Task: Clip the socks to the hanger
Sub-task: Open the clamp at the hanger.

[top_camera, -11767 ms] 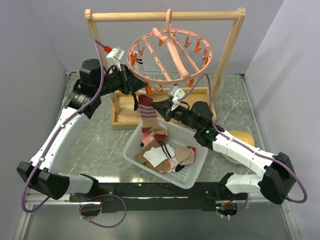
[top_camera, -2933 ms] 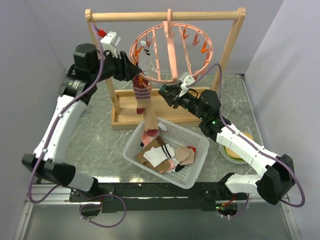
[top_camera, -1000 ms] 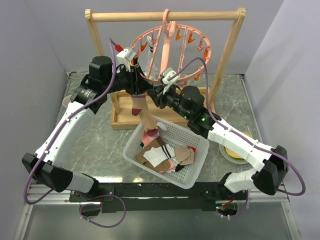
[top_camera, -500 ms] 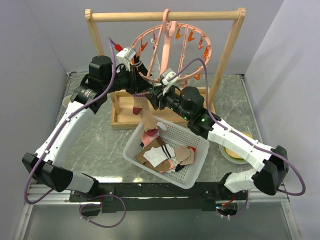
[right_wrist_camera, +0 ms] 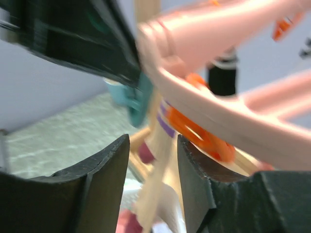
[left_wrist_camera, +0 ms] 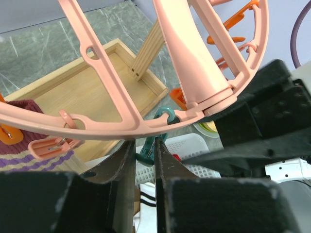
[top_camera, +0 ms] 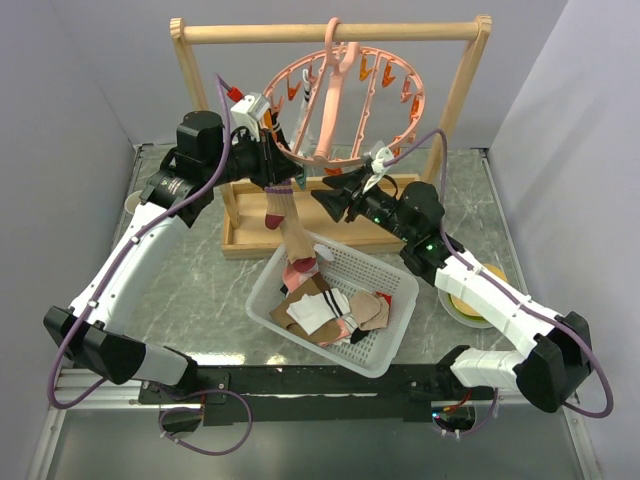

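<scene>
Salmon-pink plastic marks the place of your work: the hanger (top_camera: 327, 110) hangs on the wooden rack (top_camera: 260, 33), and I judge the task is only at its beginning. One maroon striped sock (top_camera: 275, 208) is clipped at the near rim, with a tan length below it that reaches down to the white basket (top_camera: 352, 262); I cannot tell if this is one sock or two. A black and white sock (right_wrist_camera: 223, 73) hangs at the far side. Most socks (top_camera: 325, 312) lie in the basket, so you have many clips left to fill.

Your left gripper (left_wrist_camera: 144, 158) is nearly closed and pinches a teal clip (left_wrist_camera: 153, 138) under the rim, just beside the maroon sock. Your right gripper (right_wrist_camera: 153, 141) has its jaws apart and holds nothing; the tan fabric shows between them, but this view is blurred.
</scene>
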You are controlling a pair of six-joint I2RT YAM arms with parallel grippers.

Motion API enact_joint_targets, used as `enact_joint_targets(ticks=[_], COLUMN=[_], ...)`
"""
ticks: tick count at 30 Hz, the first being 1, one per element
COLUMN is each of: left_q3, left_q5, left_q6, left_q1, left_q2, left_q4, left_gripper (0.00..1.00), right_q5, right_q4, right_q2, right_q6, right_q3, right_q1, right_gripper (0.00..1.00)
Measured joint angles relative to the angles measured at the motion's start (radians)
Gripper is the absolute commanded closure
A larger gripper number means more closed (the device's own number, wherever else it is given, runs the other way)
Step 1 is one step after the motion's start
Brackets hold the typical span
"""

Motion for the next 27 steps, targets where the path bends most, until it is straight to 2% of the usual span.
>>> enact_joint_targets(ticks=[6, 10, 27], left_q3=[0.000, 0.000, -0.008], left_q5=[0.001, 0.002, 0.014], left_q6=[0.000, -0.001, -0.054], left_q1=[0.000, 0.000, 0.006], left_q2=[0.000, 0.000, -0.009], left_q4=[0.000, 0.000, 0.009], left_gripper=[0.90, 0.90, 0.90], right_q5=[-0.167, -0.207, -0.100], right_q4=[0.094, 0.104, 0.148], right_q2=[0.039, 0.058, 0.084], right_q6=[0.085, 0.127, 0.177], right_q3=[0.013, 0.013, 0.014], right_q1=[0.000, 0.000, 0.020], right_gripper=[0.54, 0.54, 0.62])
